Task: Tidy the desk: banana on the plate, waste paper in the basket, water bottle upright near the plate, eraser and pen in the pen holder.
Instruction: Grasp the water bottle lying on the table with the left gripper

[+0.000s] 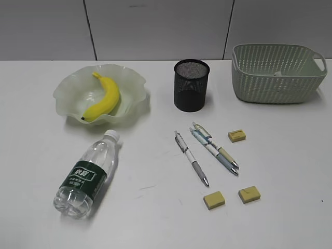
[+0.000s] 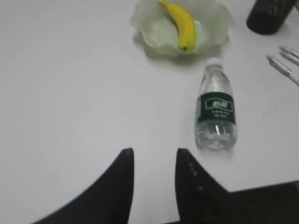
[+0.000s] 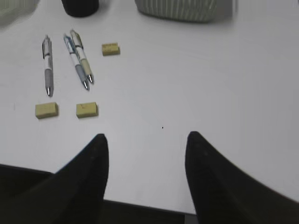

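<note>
White desk (image 1: 155, 218) seen at a slant from its near edge. The banana (image 1: 104, 100) lies in the plate (image 1: 70, 85) toward the far left corner, long axis running from far to near with a slight leftward lean, dark tip at the near end. The water bottle (image 1: 86, 175) lies on its side nearer the front edge, just in front of the plate, cap pointing away toward the plate and base toward the near edge. The pen holder (image 1: 191, 85) stands upright near the middle of the far edge; the basket (image 1: 276, 72) sits at the far right corner, a small pale scrap inside it too small to identify. Three pens (image 1: 208, 151) lie mid-desk, roughly parallel, tips pointing toward the near right; three yellowish erasers (image 1: 236, 136) lie around them. Left gripper (image 2: 154, 163) hangs over bare desk near the left front, jaws parted, nothing between them; right gripper (image 3: 145, 149) likewise spread wide and empty over the right front. Both grippers are cut off by the wrist views' lower edges
</note>
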### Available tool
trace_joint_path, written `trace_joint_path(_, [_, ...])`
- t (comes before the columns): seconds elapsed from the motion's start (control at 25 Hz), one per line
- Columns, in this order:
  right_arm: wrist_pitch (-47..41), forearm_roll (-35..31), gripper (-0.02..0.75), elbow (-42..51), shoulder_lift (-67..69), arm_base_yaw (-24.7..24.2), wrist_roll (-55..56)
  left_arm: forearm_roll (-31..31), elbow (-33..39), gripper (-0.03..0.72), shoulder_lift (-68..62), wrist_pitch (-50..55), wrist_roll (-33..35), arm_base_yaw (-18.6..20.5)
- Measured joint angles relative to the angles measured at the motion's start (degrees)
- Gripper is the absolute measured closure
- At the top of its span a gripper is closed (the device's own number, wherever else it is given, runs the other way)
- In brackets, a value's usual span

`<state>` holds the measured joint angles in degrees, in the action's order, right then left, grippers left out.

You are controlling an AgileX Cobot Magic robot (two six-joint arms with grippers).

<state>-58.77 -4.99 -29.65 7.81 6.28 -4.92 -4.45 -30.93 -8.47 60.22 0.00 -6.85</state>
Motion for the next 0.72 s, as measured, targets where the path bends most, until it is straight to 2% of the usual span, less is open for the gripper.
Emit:
trace_joint_path(0.12, [-0.2, 0.0, 0.321, 0.12, -4.84, 0.0, 0.13, -5.68, -0.79, 0.449, -9.79, -3.46, 2.73, -0.56])
trace_joint_path(0.2, [-0.24, 0.0, 0.332, 0.3, -6.41, 0.0, 0.47, -9.93, -1.19, 0.416, -17.8, -8.07, 7.42, -0.73])
trace_joint_path(0.32, [-0.27, 0.0, 0.353, 0.35, -6.72, 0.0, 0.73, -17.2, -2.8, 0.304, -30.99, -13.45, 16.59, -0.73])
trace_joint_path(0.44, [-0.27, 0.04, 0.367, 0.35, -6.76, 0.0, 0.78, -21.26, -6.28, 0.197, -46.62, -16.09, 19.83, -1.87])
trace_joint_path(0.52, [-0.27, 0.18, 0.372, 0.35, -6.76, 0.0, 0.84, -21.56, -9.51, 0.174, -55.72, -16.78, 20.33, -4.73])
trace_joint_path(0.6, [-0.27, 0.18, 0.374, 0.35, -6.76, 0.0, 0.84, -20.27, -13.57, 0.166, -63.53, -18.51, 19.39, -9.87])
trace_joint_path(0.64, [-0.27, 0.18, 0.375, 0.35, -6.76, 0.0, 0.84, -18.19, -15.34, 0.165, -67.54, -19.82, 17.47, -12.37])
trace_joint_path(0.72, [-0.27, 0.18, 0.376, 0.35, -6.76, 0.0, 0.84, -11.4, -19.86, 0.162, -74.44, -21.61, 9.37, -18.09])
